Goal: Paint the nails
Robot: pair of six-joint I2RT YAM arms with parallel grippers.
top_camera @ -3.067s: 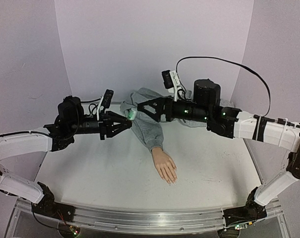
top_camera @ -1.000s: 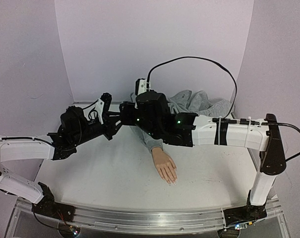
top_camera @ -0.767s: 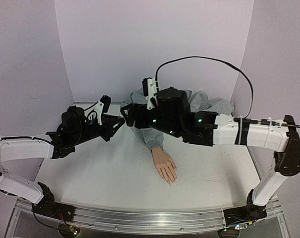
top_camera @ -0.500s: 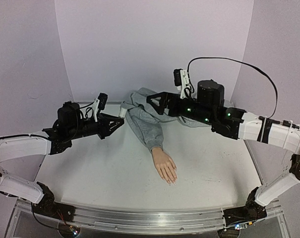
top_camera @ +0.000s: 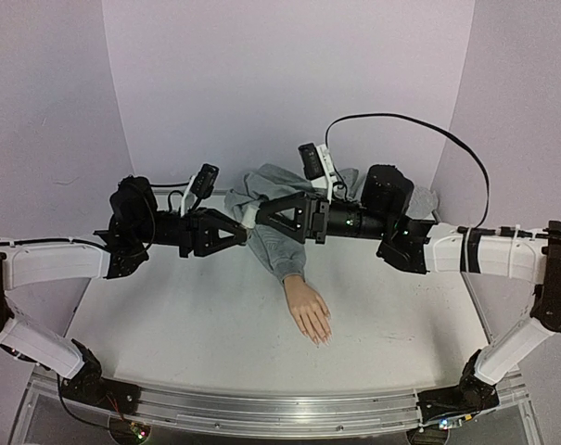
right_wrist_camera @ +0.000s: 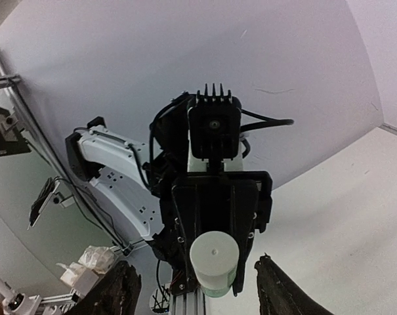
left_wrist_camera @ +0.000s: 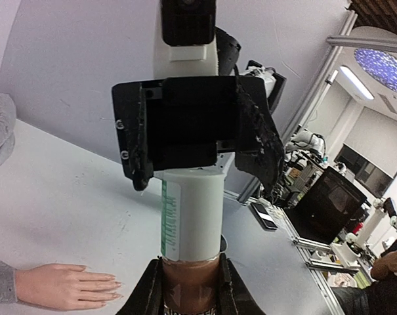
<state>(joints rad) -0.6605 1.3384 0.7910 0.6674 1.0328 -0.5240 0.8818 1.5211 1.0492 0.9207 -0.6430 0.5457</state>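
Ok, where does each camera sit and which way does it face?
Top external: above and behind the bases, looking down across the table; both arms show.
Left wrist: on the left gripper, looking along its held bottle into the right gripper; own fingers at bottom.
Right wrist: faces the opposite way, at the bottle's free end; own fingers low at both sides.
Shared: both wrist views show the bottle; top and left wrist show the mannequin hand.
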